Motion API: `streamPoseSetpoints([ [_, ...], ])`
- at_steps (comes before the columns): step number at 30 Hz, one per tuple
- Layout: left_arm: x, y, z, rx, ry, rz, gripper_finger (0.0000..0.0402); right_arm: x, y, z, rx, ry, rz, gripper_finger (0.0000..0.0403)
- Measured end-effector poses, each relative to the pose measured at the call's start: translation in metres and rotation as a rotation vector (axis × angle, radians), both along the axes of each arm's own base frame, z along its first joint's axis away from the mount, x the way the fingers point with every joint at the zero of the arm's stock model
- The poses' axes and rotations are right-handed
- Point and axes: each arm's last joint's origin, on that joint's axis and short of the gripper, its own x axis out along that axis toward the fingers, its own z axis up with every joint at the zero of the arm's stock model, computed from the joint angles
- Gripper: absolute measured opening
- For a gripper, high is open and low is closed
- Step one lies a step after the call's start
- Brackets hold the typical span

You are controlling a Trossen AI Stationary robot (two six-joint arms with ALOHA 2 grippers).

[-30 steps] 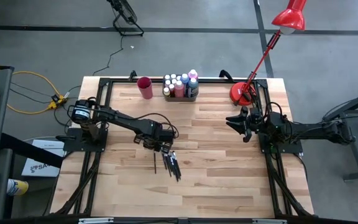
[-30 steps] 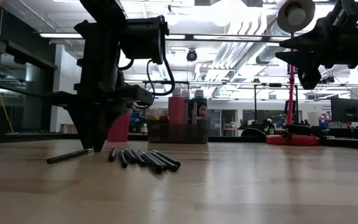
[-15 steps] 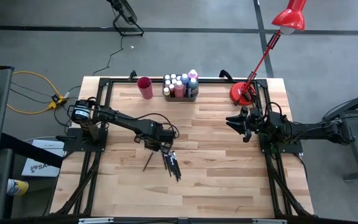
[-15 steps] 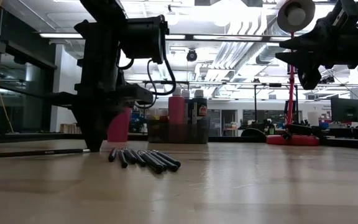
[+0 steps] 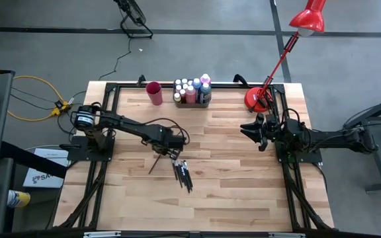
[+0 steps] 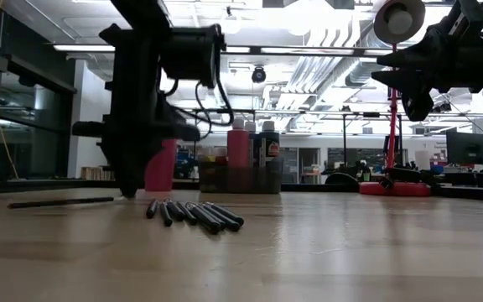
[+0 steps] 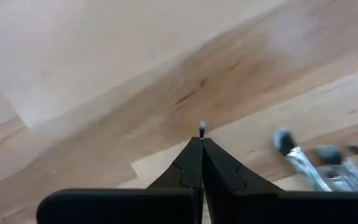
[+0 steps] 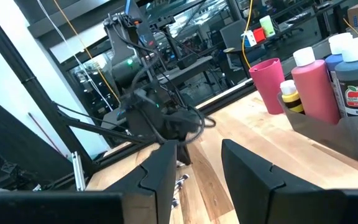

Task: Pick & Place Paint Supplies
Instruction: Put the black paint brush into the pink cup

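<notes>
Nearest the front edge of the wooden table (image 5: pixel 243 192), a small bundle of dark-handled paintbrushes (image 5: pixel 182 174) lies loose on the boards, so most of the brush work looks undone. Just beside them the left gripper (image 5: pixel 166 151) is down at the table, its fingers pressed together on the end of a single paintbrush (image 5: pixel 156 163), whose shaft slants away from the bundle and, in the low view, lies nearly flat on the wood; this one is caught and already being moved. Over on the right side the right gripper (image 5: pixel 252 133) hangs above the table with its fingers partly apart, holding nothing. At the far edge the paint bottles (image 5: pixel 192 90) already stand packed in the grey tray (image 5: pixel 192 102), with the red cup (image 5: pixel 155 93) beside it.
</notes>
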Motion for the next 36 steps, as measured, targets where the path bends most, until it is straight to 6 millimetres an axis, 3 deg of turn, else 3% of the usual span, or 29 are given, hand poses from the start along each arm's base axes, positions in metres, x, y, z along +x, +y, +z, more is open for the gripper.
streamPoseSetpoints([
  [17,-0.009,0.003,0.036,0.106,-0.123,-0.007,0.0001,0.0,0.0,0.0,0.0,-0.001,0.0,0.0122],
  [26,-0.033,0.015,0.094,0.5,-0.302,0.005,0.0,0.0,0.0,0.0,0.0,0.0,0.0,0.0122],
  [32,-0.064,0.027,0.136,0.895,-0.338,0.071,0.0,0.0,0.0,0.0,0.0,0.004,0.0,0.0122],
  [36,-0.084,0.043,0.154,1.05,-0.32,0.18,0.0,0.0,0.0,-0.001,0.001,0.012,0.0,0.0122],
])
